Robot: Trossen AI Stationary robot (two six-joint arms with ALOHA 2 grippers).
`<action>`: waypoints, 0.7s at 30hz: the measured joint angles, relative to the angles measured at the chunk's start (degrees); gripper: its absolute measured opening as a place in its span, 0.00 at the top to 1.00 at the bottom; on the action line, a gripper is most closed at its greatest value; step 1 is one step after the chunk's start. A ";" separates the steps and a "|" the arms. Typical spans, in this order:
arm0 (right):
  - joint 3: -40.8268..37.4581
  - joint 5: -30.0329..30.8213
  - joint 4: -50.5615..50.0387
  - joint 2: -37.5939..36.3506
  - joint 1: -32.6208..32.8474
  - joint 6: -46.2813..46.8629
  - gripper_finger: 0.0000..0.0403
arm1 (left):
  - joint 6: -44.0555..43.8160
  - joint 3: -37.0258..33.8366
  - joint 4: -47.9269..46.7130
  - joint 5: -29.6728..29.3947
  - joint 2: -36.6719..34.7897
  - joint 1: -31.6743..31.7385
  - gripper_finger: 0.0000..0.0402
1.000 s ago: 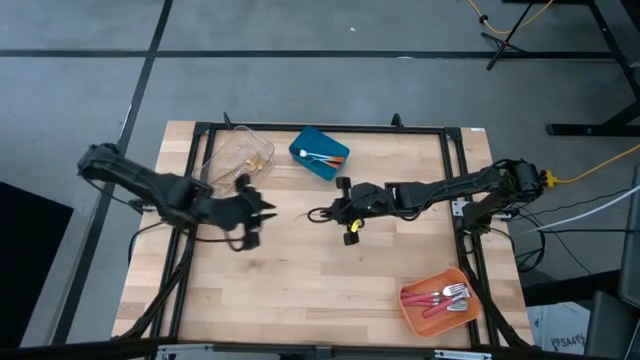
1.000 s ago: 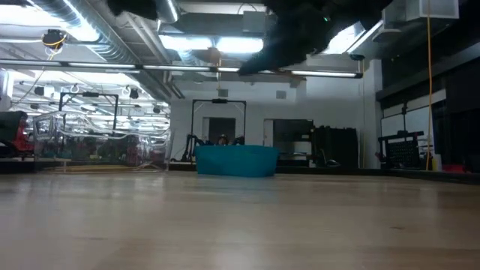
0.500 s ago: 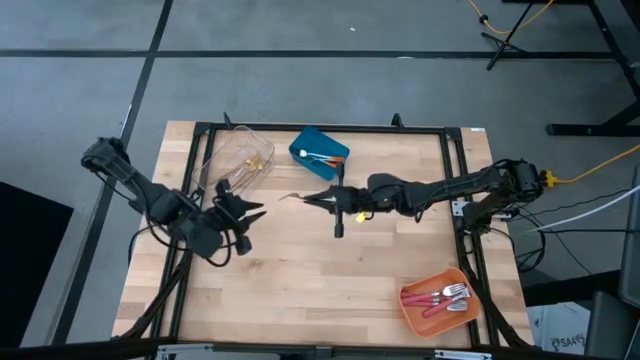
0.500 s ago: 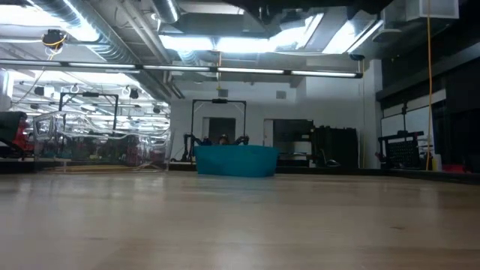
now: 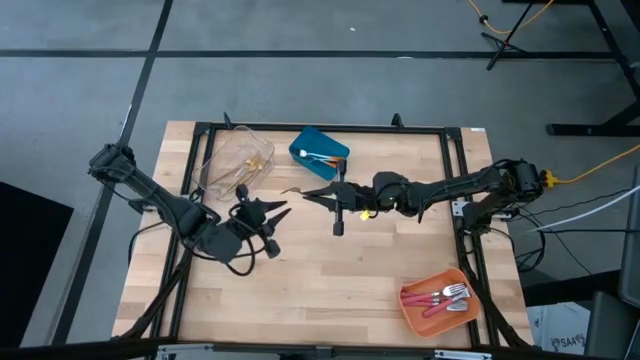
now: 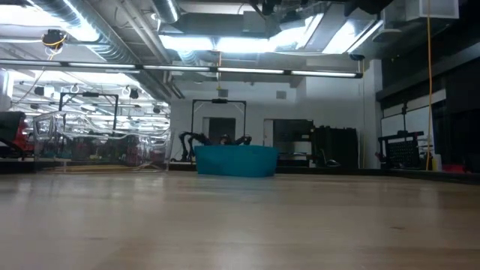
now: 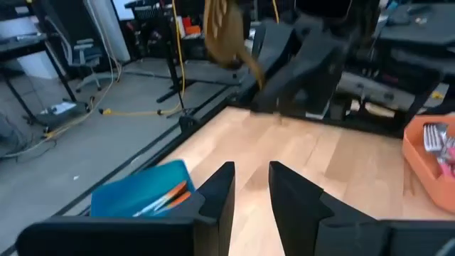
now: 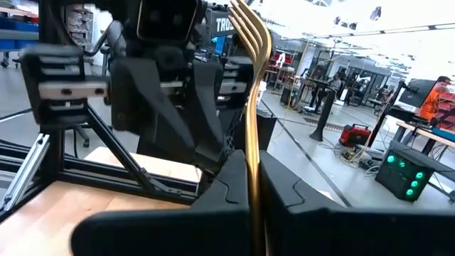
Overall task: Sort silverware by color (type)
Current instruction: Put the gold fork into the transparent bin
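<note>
1. Where we look straight down from above, we see the pale wooden table (image 5: 320, 260) with a black frame, both dark arms reaching over its middle.
2. We find the right arm stretched across from the table's right edge, its right gripper (image 5: 318, 195) raised over the centre of the table, just in front of the blue bin. Its fingers are pinched together on an all-gold fork (image 5: 295, 192); in the right wrist view the gold fork (image 8: 250, 85) stands up between the two dark fingers (image 8: 227, 186), tines uppermost.
3. We find the left arm coming from the table's left side, its left gripper (image 5: 275, 213) near the middle of the table, pointing toward the right gripper and just short of it. In the left wrist view its two dark fingers (image 7: 217, 195) stand apart with bare wood between them, holding nothing, and the gold fork (image 7: 226, 35) hangs beyond them.
4. We note a clear plastic bin (image 5: 236, 160) at the back left of the table, with gold pieces inside.
5. We see a rectangular blue bin (image 5: 320, 152) at the back centre, holding orange-handled silver-headed utensils (image 5: 316, 157).
6. We see an orange bin (image 5: 438, 300) at the front right corner, holding red-handled silver-headed forks (image 5: 445, 297).
7. From table height we see the blue bin (image 6: 236, 160) and, at the left, the clear plastic bin on the wood, with the room behind.
</note>
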 joint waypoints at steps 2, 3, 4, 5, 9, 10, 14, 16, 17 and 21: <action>0.00 -0.10 -0.01 0.00 0.01 0.43 1.00 | 3.10 0.02 3.69 0.27 -0.01 0.51 0.80; 0.00 -0.63 0.00 0.00 0.01 0.55 1.00 | 4.11 0.02 5.43 0.66 -0.03 0.85 0.80; 0.00 -1.30 0.03 0.00 0.01 0.66 1.00 | 4.87 0.02 6.92 0.99 -0.03 1.20 0.80; 0.00 -1.74 0.12 0.00 0.01 0.64 1.00 | 5.83 0.02 8.30 1.45 -0.03 1.50 0.80; 0.00 -2.16 1.44 0.00 0.03 0.66 1.00 | 10.18 0.02 13.78 4.79 -0.06 2.58 0.80; 0.00 -2.78 1.90 0.00 0.03 0.65 1.00 | 10.55 0.02 14.41 5.69 -0.03 2.90 0.80; 0.00 -4.57 2.93 0.00 0.01 0.64 1.00 | 11.07 0.02 16.51 6.43 -0.03 4.11 0.80; 0.00 -4.57 2.93 0.00 0.03 0.64 1.00 | 12.22 0.02 17.85 7.73 -0.03 4.43 0.80; 0.00 -4.57 2.93 0.00 0.02 0.64 1.00 | 12.93 0.02 18.57 9.10 -0.03 4.66 0.80; 0.00 -4.57 2.86 0.00 0.01 0.62 1.00 | 14.52 0.02 21.21 11.95 -0.03 5.26 0.80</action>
